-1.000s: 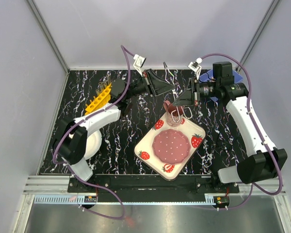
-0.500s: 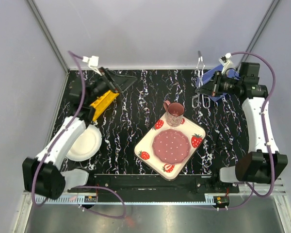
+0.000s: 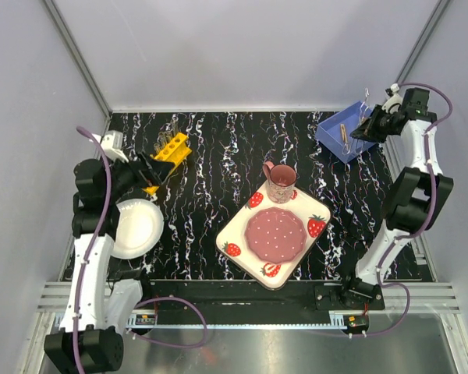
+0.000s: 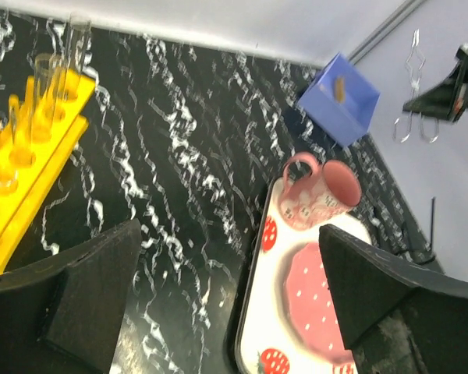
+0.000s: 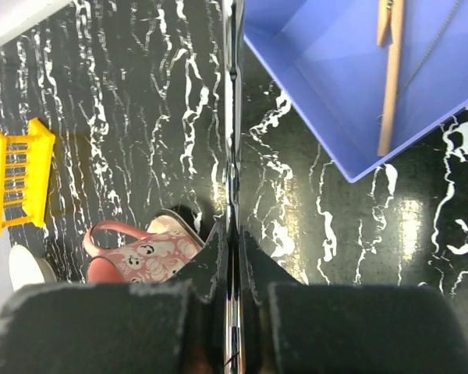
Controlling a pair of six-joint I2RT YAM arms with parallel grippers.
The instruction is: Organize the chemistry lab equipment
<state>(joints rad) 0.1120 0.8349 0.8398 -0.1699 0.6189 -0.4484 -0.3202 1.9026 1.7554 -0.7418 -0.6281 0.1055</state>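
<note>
- Black marbled tabletop carries the yellow rack of clear tubes far left.
- Left pincer is spread wide near the rack.
- Right pincer pinches the metal tongs over the blue bin, which holds the wooden clamp.

Robot lab cell: grey panel walls, aluminium frame, black marbled tabletop

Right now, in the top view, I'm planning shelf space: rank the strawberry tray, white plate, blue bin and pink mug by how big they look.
1. strawberry tray
2. white plate and blue bin: they look close and each is partly covered, so I leave them unranked
3. pink mug
</note>
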